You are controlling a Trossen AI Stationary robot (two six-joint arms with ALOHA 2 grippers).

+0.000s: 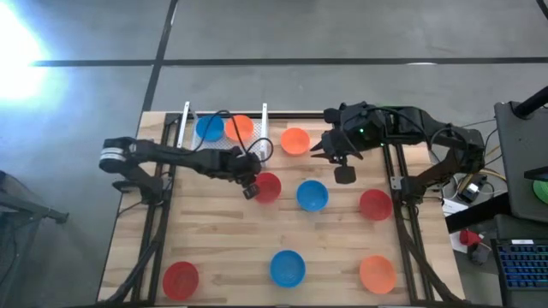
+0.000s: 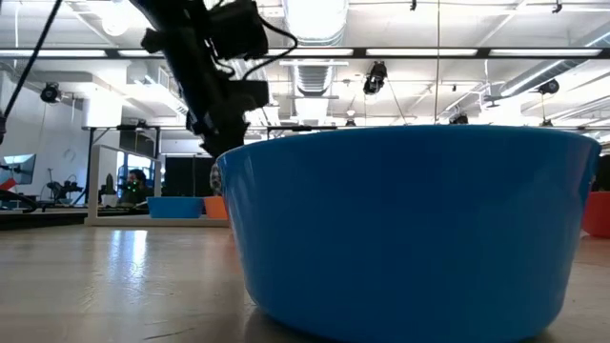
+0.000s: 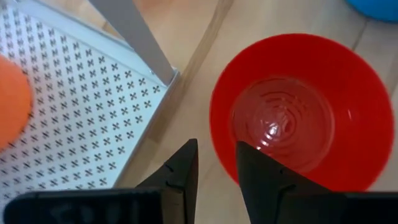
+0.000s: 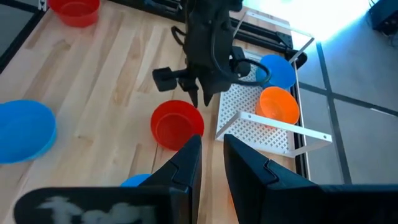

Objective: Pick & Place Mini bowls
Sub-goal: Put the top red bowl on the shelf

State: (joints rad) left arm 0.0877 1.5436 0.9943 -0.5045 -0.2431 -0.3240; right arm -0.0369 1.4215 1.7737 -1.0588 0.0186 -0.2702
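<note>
Our left gripper (image 1: 252,190) hovers with fingers apart over the red mini bowl's (image 1: 268,186) rim, apparently not touching. Our right gripper (image 1: 344,174), fingers narrowly apart, holds nothing.

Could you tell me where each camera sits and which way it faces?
High: overhead, straight down on the table; both arms show.
Low: at tabletop height, facing a blue bowl; one arm hangs above.
Left wrist: looks past the left gripper at a red bowl.
Right wrist: looks past the right gripper across at the left arm.
Shared: both wrist views show that red bowl and the white rack.
</note>
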